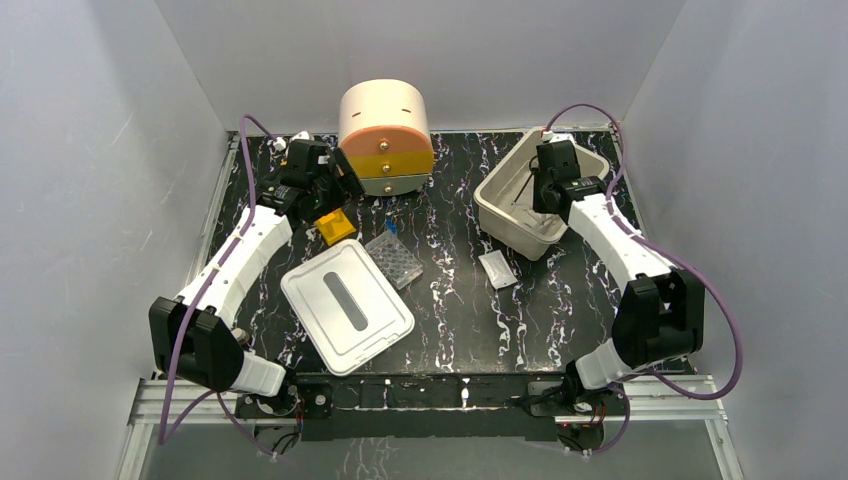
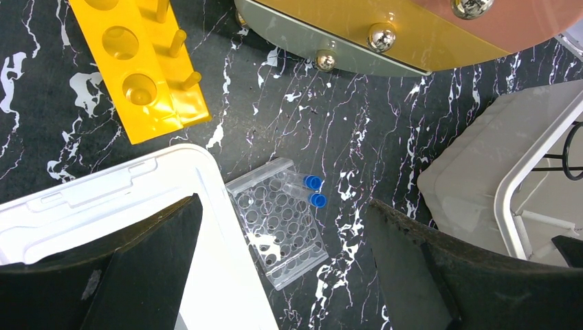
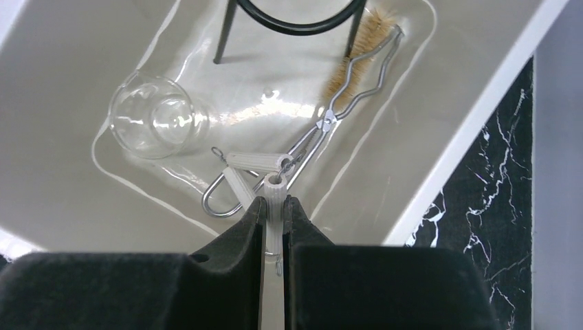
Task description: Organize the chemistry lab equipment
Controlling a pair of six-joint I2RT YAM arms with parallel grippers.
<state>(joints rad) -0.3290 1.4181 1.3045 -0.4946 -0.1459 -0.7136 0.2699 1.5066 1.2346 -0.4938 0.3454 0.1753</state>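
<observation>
Open table [image 1: 452, 232] lies between well plate [image 1: 394, 258] and bin [image 1: 502, 216].

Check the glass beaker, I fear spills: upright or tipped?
Upright: the glass beaker stands on its base on the floor of the white bin, seemingly empty.

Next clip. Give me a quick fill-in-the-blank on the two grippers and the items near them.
1. The right gripper is shut on the white ___ inside the bin.
2. The left gripper hangs ___ above the well plate.
3. The two tubes at the well plate have ___ caps.
4. The rack near the lid is ___.

Missing words: triangle; open; blue; yellow.
</observation>
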